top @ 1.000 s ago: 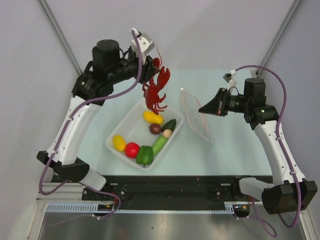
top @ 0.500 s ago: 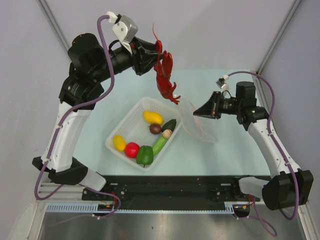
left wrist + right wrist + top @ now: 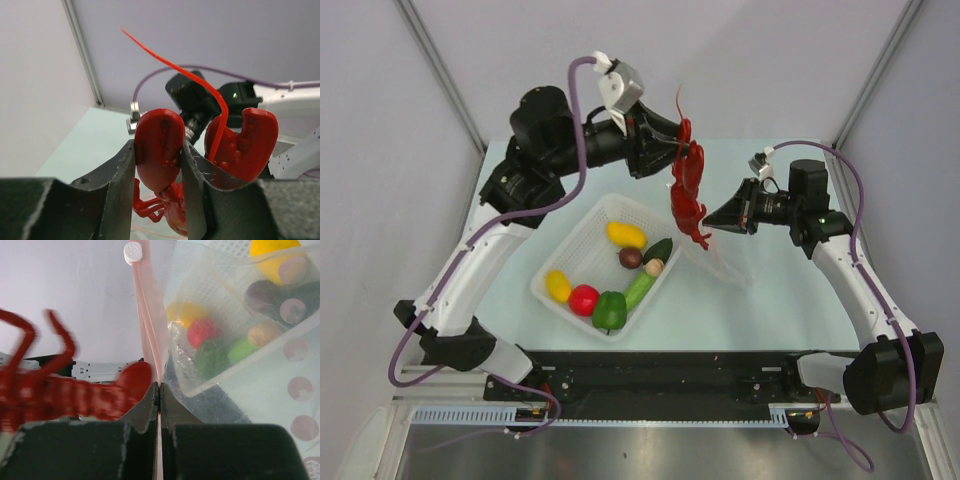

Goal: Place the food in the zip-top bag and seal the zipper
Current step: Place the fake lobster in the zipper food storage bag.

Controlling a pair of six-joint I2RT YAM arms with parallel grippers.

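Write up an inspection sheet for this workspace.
Surface: pale green table, arms mounted at its near edge.
Job's things: red lobster hanging in the air by the mouth of the zip-top bag; zipper looks unsealed; other food in white basket.
Clutter: nothing seen.
Claws: left claw shut on lobster's pincer; right claw shut on bag's edge.
Cables: purple cables along both arms.
Surroundings: grey walls, metal posts.
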